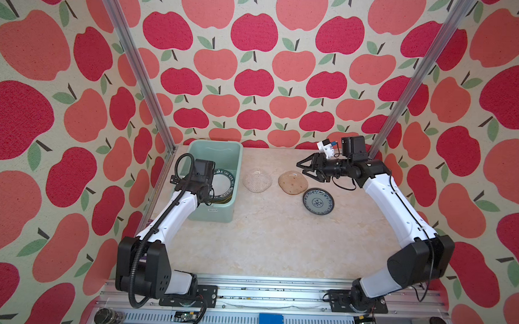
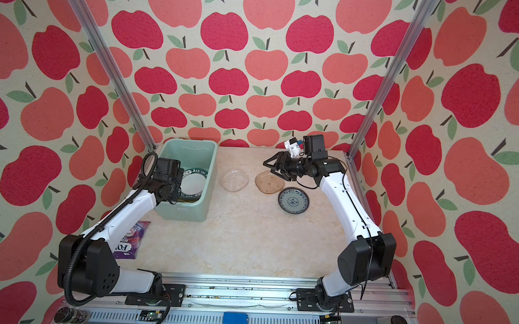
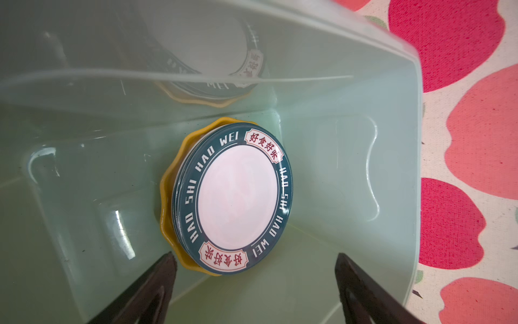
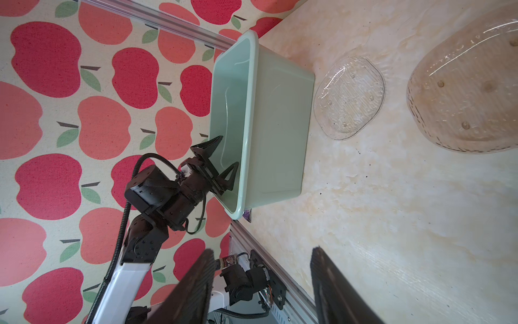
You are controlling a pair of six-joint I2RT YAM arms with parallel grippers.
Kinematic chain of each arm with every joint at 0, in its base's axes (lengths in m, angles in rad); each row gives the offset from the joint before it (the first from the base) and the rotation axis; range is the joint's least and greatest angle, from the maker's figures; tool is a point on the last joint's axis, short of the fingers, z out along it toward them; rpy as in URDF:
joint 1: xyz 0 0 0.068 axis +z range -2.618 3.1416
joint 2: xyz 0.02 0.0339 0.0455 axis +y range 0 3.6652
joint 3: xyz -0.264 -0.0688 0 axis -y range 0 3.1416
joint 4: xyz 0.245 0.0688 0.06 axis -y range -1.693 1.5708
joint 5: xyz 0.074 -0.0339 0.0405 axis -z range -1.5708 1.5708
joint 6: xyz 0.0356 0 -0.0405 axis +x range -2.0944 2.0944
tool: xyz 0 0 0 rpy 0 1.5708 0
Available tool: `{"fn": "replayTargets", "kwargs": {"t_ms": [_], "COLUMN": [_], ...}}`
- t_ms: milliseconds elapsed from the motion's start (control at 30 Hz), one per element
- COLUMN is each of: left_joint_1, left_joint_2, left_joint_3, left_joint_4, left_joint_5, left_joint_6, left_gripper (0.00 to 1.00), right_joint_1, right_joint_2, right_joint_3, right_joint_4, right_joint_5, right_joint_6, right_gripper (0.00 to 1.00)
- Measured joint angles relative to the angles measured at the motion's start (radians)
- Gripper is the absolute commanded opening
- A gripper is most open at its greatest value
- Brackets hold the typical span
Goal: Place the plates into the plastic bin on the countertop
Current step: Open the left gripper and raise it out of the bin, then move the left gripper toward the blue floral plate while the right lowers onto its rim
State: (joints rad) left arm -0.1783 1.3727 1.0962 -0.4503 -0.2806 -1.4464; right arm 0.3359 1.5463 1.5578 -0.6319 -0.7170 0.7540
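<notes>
In both top views the plastic bin stands at the far left corner of the surface. My left arm reaches down into it, so my left pincer is hidden under its own wrist there. A lettered plate, white with a dark rim, lies inside the bin. Out on the surface, to the right of the bin, lie the clear glass plate and just beside it the amber glass plate. The grey-blue patterned plate lies close against the amber one's near right edge. My right pincer hovers over the far edge of the amber plate, jaws apart and empty.

From my left wrist, my left pincer stands wide apart inside the bin and grips nothing. The lettered plate tops a small stack on the bin floor, close to one wall. The yellow scalloped plate is underneath.

From my right wrist, my right pincer is spread with nothing between its fingers. The clear and amber plates lie beyond it, apart from the bin.
</notes>
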Motion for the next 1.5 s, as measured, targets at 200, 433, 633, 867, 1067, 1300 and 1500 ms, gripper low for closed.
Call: {"fn": "replayTargets", "kwargs": {"t_ms": [200, 433, 633, 867, 1067, 1300, 1500], "left_joint_1": [-0.006, -0.126, -0.328, -0.507, -0.602, -0.655, -0.715], "left_joint_2": [-0.045, -0.056, -0.026, 0.116, 0.224, 0.266, 0.274], "left_joint_3": [0.112, 0.241, 0.318, 0.416, 0.455, 0.452, 0.430], "left_joint_4": [-0.089, -0.110, -0.108, -0.169, -0.239, -0.242, -0.193], "left_joint_5": [0.022, 0.084, 0.201, 0.386, 0.528, 0.629, 0.663], "left_joint_6": [0.201, 0.686, 1.123, 1.482, 1.624, 1.616, 1.573], "left_gripper": [0.90, 0.90, 0.90, 0.90, 0.89, 0.87, 0.88], "right_joint_1": [-0.042, -0.156, -0.230, -0.270, -0.308, -0.370, -0.378], "right_joint_2": [0.000, -0.009, -0.040, -0.082, -0.108, -0.111, -0.077], "right_joint_3": [0.013, -0.017, -0.139, -0.303, -0.424, -0.540, -0.575], "right_joint_4": [-0.072, -0.152, -0.206, -0.236, -0.235, -0.196, -0.138], "right_joint_5": [0.040, 0.107, 0.179, 0.261, 0.302, 0.322, 0.334], "right_joint_6": [-0.046, -0.105, -0.153, -0.190, -0.207, -0.224, -0.233], "right_gripper": [0.61, 0.62, 0.63, 0.63, 0.62, 0.59, 0.57]}}
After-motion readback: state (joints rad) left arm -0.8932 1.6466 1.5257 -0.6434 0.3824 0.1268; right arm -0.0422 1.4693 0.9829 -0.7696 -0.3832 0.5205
